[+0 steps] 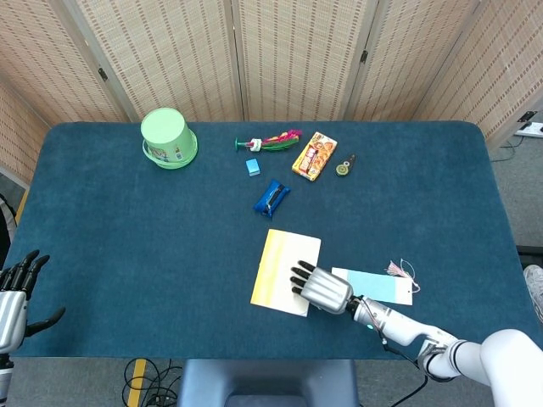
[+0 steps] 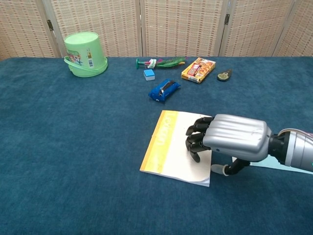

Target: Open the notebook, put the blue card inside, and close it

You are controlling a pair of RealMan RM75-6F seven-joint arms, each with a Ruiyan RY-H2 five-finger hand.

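1. Yellow-and-white notebook [image 1: 286, 272] lying shut on the table [image 1: 127, 237], near the front edge and a little right of centre, yellow spine band toward the left.
2. Right hand [image 2: 230, 138] resting on the notebook's right half, dark fingertips [image 2: 194, 142] curled down onto the cover; pressing, not gripping, nothing held in it.
3. Blue card [image 1: 376, 285] flat on the table just right of the notebook, partly hidden by the right arm, tassel at its far end; not yet touched.
4. Left hand [image 1: 15, 292] idle at the front left corner of the table, fingers apart, holding nothing.
5. Judged step: the very first, getting the cover open; cover not yet lifted.
6. Next move probably calls for catching the free right edge of the cover with a fingertip and folding it over toward the spine, without pushing the whole notebook along the cloth.
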